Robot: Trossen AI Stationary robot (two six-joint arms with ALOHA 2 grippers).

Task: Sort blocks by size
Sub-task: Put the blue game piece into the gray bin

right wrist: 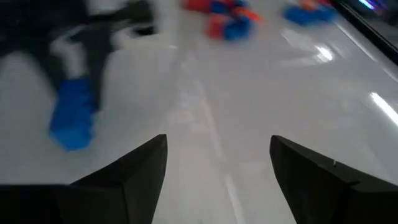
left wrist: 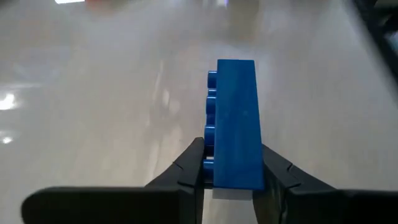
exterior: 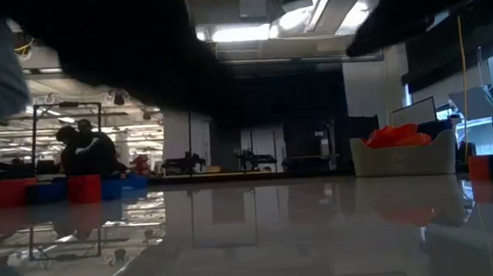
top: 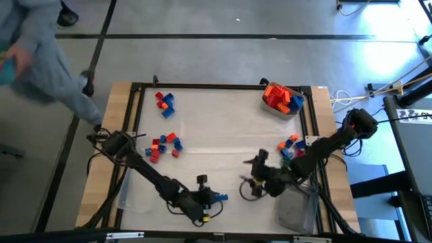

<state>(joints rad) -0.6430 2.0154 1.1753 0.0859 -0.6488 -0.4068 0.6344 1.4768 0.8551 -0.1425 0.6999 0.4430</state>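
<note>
Gripping a long blue block (left wrist: 236,124) near the high view's bottom centre, the left gripper (left wrist: 233,174) has its fingers clamped on it. Right gripper (right wrist: 217,168) hangs released nearby. Sorting looks partial: block clusters (top: 164,145) lie scattered, and more fill a tub (top: 270,108) at upper right.

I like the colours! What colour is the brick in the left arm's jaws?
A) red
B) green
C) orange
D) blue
D: the left wrist view shows the left gripper with its jaws closed on either side of a long blue brick.
</note>
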